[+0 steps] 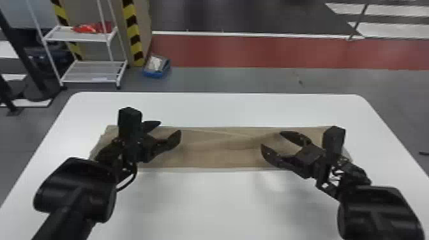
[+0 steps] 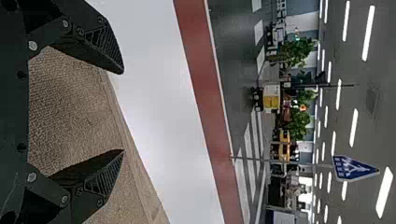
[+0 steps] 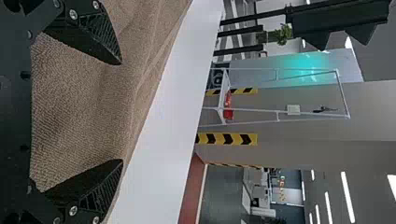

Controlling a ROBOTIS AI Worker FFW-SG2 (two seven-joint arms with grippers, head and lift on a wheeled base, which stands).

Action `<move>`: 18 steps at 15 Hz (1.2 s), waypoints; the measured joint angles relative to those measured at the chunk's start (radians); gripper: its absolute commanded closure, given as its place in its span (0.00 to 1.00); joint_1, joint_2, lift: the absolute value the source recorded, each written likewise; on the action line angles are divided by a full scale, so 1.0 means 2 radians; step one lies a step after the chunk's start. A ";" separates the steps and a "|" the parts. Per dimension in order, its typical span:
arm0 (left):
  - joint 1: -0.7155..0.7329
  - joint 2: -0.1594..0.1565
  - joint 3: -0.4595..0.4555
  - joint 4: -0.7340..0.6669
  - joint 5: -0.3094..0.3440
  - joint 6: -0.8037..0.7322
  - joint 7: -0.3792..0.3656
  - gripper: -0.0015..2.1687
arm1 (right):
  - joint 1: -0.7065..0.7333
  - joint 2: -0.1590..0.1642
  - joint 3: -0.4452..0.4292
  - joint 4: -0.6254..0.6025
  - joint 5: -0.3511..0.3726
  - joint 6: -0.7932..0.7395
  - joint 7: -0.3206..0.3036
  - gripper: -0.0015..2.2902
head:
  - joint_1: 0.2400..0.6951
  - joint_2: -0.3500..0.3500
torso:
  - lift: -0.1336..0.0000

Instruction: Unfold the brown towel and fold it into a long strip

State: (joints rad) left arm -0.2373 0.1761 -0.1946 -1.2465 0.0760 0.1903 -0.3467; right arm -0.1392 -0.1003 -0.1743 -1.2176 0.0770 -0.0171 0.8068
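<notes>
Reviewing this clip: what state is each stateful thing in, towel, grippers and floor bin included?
Long brown cloth towel: spread in a strip, lightly creased, ends partly hidden
Left black two-fingered gripper: open, empty
Right black two-fingered gripper: open, empty
Blue floor bin: holding something white

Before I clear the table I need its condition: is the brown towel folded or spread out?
Folded into a long strip: the brown towel lies as a narrow band across the white table.

Head view, we see: brown towel [image 1: 220,156], mid-dial | white table [image 1: 207,204], 6 o'clock | black left gripper [image 1: 170,126], 9 | black right gripper [image 1: 271,139], 4 | yellow-and-black striped post [image 1: 131,25], 11 | red floor band [image 1: 271,48], 1
</notes>
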 measured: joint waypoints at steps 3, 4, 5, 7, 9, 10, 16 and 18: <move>-0.011 -0.005 -0.006 0.017 -0.003 -0.002 0.004 0.25 | -0.008 -0.001 0.000 0.023 0.001 -0.018 0.000 0.07 | 1.00 0.41 | 0.15; -0.016 -0.007 -0.008 0.021 -0.004 -0.001 0.004 0.25 | -0.009 -0.002 0.000 0.026 0.001 -0.020 0.000 0.07 | 1.00 0.41 | 0.15; -0.020 -0.008 -0.010 0.026 -0.007 0.000 0.006 0.25 | -0.010 -0.002 0.000 0.027 0.001 -0.021 0.000 0.07 | 1.00 0.41 | 0.15; -0.025 -0.010 -0.011 0.031 -0.015 0.003 0.008 0.25 | -0.012 -0.004 0.000 0.031 0.000 -0.021 0.000 0.07 | 1.00 0.41 | 0.15; -0.030 -0.010 -0.013 0.036 -0.028 0.010 0.008 0.25 | -0.015 -0.006 0.000 0.037 0.000 -0.022 0.000 0.07 | 1.00 0.41 | 0.15; -0.030 -0.010 -0.014 0.038 -0.033 0.013 0.007 0.26 | -0.017 -0.006 0.000 0.039 0.001 -0.023 0.000 0.07 | 1.00 0.41 | 0.15; -0.032 -0.007 -0.014 0.039 -0.036 0.039 0.001 0.34 | -0.019 -0.006 0.000 0.043 0.001 -0.026 0.000 0.07 | 1.00 0.41 | 0.15; -0.032 -0.006 -0.013 0.038 -0.034 0.042 0.001 0.44 | -0.020 -0.006 0.000 0.044 0.001 -0.025 0.001 0.07 | 1.00 0.42 | 0.15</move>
State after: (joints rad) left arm -0.3007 0.1632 -0.2205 -1.1711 0.0078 0.2742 -0.3439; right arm -0.1792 -0.1121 -0.1734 -1.1306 0.0782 -0.0669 0.8078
